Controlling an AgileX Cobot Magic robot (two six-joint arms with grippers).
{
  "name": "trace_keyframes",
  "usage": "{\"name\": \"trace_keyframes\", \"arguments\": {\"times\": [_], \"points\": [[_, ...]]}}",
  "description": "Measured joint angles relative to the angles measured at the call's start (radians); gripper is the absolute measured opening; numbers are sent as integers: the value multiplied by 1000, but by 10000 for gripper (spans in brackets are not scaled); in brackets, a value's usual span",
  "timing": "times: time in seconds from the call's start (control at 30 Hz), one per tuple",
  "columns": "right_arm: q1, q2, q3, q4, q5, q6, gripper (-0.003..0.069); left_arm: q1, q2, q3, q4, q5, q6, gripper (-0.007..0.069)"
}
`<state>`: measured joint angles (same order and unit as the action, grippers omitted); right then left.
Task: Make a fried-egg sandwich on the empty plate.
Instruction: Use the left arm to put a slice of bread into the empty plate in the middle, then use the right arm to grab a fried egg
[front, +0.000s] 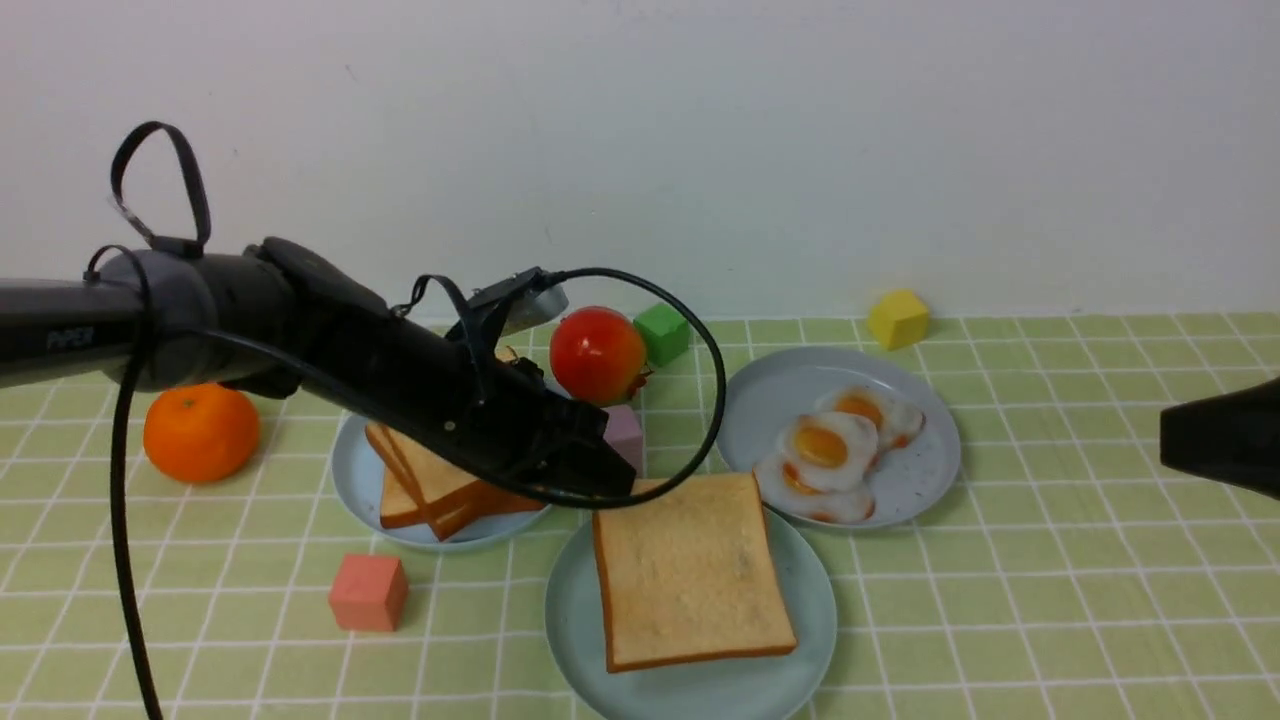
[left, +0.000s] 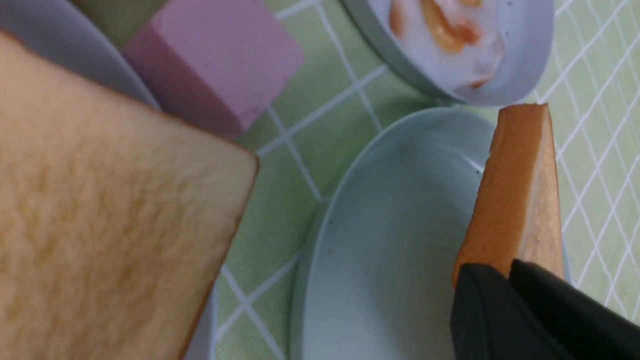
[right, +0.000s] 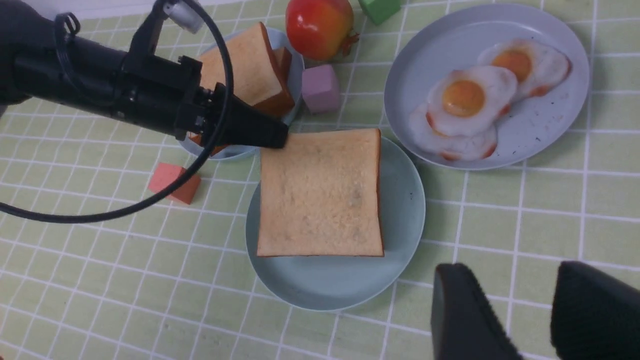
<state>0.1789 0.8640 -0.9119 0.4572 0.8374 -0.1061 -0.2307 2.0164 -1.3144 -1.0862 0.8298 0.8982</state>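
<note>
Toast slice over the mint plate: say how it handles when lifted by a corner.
Probably stiff: the toast slice stays flat though the left end effector pinches only its corner. Likely light, given that small grip; its matte, porous face should resist slipping.

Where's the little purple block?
In the front view, the purple block sits mid-table between the toast plate on its left and the egg plate on its right, just behind the mint plate and in front of the red fruit.

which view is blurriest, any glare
Left wrist view is softest: the toast stack and left fingers on the slice blur. Right wrist view is sharpest, only the right fingers soft. Front view is evenly lit; no glare on the plate.
</note>
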Motion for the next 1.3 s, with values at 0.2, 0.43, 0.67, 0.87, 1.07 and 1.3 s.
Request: {"name": "trace_keyframes", "arguments": {"times": [0.2, 0.43, 0.67, 0.87, 1.07, 1.3], "points": [[0, 0, 0, -1, 0, 0, 286, 0, 9, 0, 28, -3, -58, 78], [0, 0, 0, 0, -31, 0, 286, 0, -2, -1, 73, -3, -119, 291], [0, 16, 0, 20, -91, 0, 286, 4, -98, -1, 95, -18, -167, 540], [0, 74, 0, 23, -114, 12, 286, 25, -236, -10, 235, -26, -264, 591], [0, 239, -2, 24, -153, 96, 286, 28, -442, -89, 470, 49, -451, 486], [-5, 520, -32, 105, -276, 126, 286, 28, -641, -71, 500, 110, -545, 132]]}}
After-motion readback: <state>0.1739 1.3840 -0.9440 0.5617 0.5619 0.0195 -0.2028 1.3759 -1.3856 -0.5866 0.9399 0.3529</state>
